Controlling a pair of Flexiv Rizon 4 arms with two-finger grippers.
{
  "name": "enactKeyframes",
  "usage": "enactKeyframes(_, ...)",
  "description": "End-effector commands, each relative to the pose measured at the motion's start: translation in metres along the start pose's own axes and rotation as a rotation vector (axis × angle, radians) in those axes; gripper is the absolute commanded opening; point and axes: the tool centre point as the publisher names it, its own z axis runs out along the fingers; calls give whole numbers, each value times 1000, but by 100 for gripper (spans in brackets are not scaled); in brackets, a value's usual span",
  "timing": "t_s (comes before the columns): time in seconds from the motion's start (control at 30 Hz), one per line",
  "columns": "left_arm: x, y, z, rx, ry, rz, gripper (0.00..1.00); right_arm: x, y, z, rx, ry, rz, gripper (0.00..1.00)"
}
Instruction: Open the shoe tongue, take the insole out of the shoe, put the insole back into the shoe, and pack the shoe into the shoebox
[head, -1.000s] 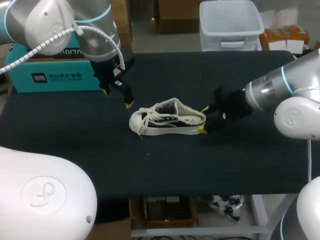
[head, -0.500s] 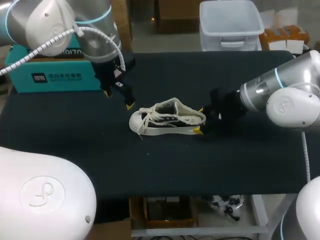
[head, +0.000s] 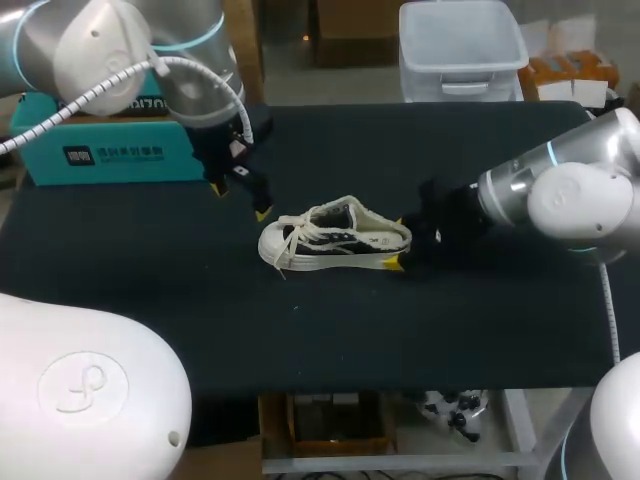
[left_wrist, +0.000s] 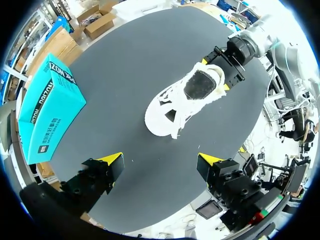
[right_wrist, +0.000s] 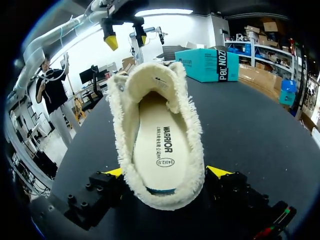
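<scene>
The right claw (right_wrist: 166, 172) stands wide apart around the heel of the sneaker (head: 335, 238). One yellow tip sits just beside each flank of the frayed cream collar, and no clear grip shows. The left claw (left_wrist: 161, 160) is spread just as wide and holds nothing. It hangs above the dark table (head: 300, 330), with the sneaker's toe ahead of it and the teal shoebox (left_wrist: 50, 107) ahead and off to one side.

Only the right wrist view looks down into the sneaker from the heel — the cream insole (right_wrist: 160, 145) lies flat inside. The left wrist view shows the white laces from above. The head view shows the sneaker's black side panel and the sneaker upright on its sole between the two claws.
</scene>
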Motion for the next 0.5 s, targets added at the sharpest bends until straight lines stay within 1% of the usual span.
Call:
enactKeyframes(0.03, 4, -3, 3, -1, -11, -5, 100, -4, -1, 2, -11, 20, -7, 100)
enactKeyframes(0.2, 6, -8, 6, 7, -16, -36, 100, -3, 0, 7, -23, 31, -19, 100)
enactKeyframes(0.23, 6, -9, 6, 14, -22, -50, 100, -3, 0, 8, -24, 33, -20, 86)
enactKeyframes(0.27, 7, -11, 7, 19, -22, -60, 100, -3, -1, 9, -25, 33, -19, 49)
enactKeyframes(0.3, 8, -12, 7, 22, -18, -69, 100, -3, -1, 9, -28, 34, -18, 22)
enactKeyframes(0.33, 9, -14, 8, 25, -20, -76, 100, -2, -2, 10, -30, 35, -20, 0)
enactKeyframes(0.47, 20, -23, 14, 34, -26, -123, 100, -1, -3, 13, -36, 44, -18, 0)
enactKeyframes(0.5, 23, -26, 15, 28, -13, -128, 100, 0, -4, 13, -39, 49, -19, 0)
